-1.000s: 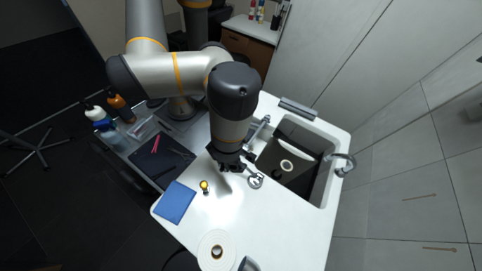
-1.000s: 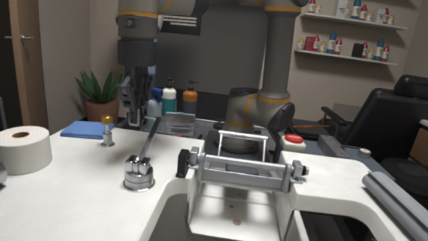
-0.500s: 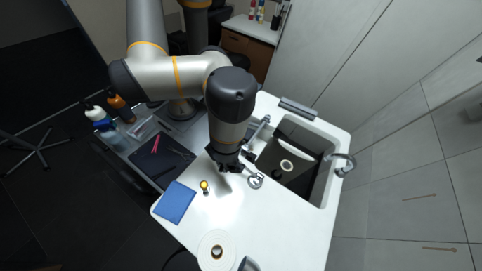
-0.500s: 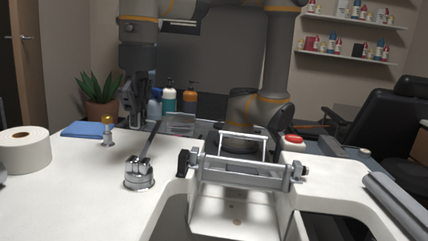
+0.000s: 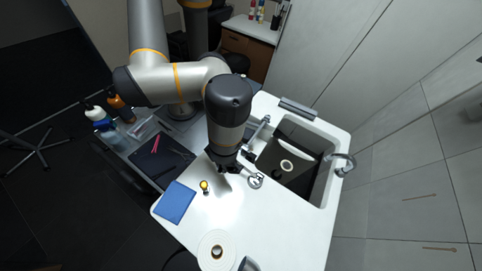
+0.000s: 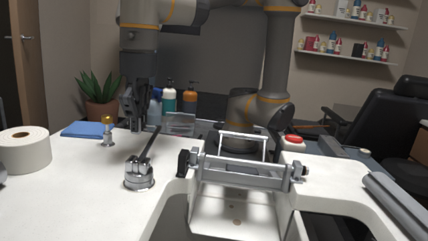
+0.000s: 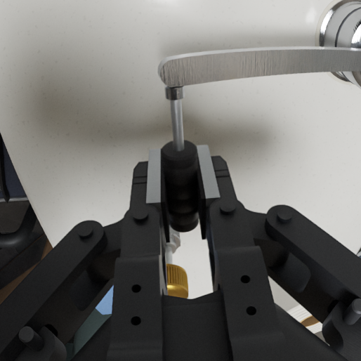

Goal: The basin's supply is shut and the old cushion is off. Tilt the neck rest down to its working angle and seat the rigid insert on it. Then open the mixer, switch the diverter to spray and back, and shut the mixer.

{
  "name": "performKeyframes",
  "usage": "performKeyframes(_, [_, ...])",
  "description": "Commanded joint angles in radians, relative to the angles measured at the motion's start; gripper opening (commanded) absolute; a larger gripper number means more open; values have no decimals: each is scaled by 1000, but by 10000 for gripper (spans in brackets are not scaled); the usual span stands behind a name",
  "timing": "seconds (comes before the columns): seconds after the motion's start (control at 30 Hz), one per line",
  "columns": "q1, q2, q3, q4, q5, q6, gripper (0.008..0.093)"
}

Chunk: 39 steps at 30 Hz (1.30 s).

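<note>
My gripper hangs over the white counter with both finger pads clamped on the black knob at the tip of the mixer lever. The lever runs from there to the chrome mixer base beside the basin. The gold-topped diverter stands upright on the counter to the left of the mixer. The metal neck rest frame sits at the basin's rim. The grey rigid insert lies on the counter by the basin.
Behind the counter stand the arm's base, a red stop button and a tray of bottles. A blue cloth and a paper roll lie at the counter's near end. The spout curves over the basin's far side.
</note>
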Motion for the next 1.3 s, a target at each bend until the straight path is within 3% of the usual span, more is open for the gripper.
performKeyframes(0.0, [0,0,2,-3,0,0,80])
performKeyframes(1.27, [-4,17,55,-72,0,-4,80])
